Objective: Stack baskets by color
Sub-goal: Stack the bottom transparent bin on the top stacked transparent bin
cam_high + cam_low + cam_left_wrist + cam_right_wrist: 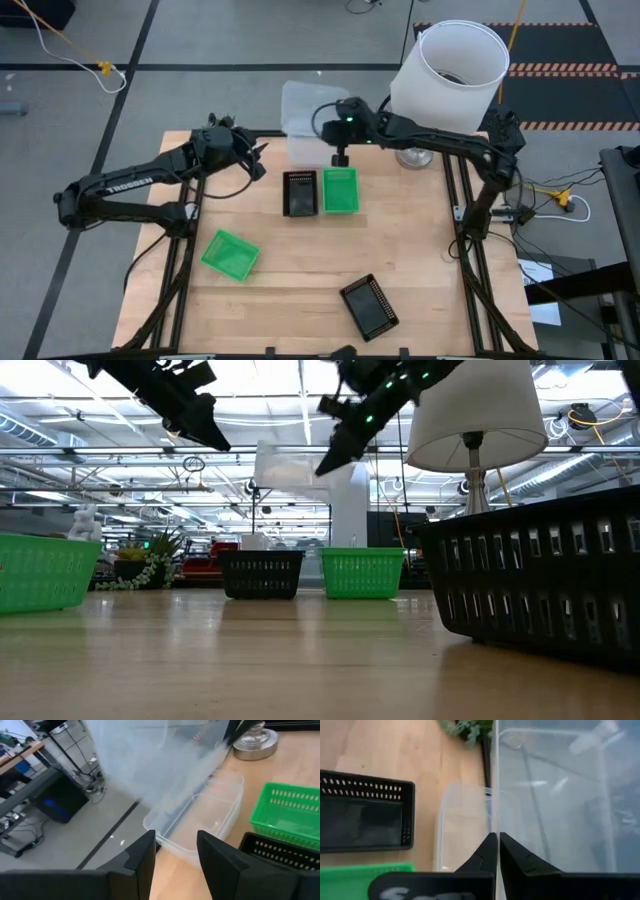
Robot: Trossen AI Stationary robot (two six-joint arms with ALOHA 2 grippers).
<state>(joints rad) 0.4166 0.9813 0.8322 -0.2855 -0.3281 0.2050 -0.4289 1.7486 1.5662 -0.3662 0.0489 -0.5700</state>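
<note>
My right gripper [494, 851] is shut on a clear basket [304, 102], which hangs in the air over the table's far edge. Under it another clear basket [202, 815] rests on its base at that edge. A black basket [299, 192] and a green basket [340, 190] stand side by side mid-table. A second green basket [230, 253] sits near left and a second black basket [369, 305] near the front. My left gripper [175, 857] hovers open to the left of the clear baskets, with nothing between its fingers. My right gripper pinches a thin wall [494, 822] of the clear basket between its two fingers, seen edge-on. The fingers come from the table's right, slanting down. The basket is lifted clear and tilted, above the clear basket on the table [462, 827].
A big white lampshade [455, 60] on a metal lamp foot [413, 157] stands at the far right, close behind my right arm. A small plant figure [465, 729] sits past the far edge. Bare wood lies between the middle baskets and the near ones.
</note>
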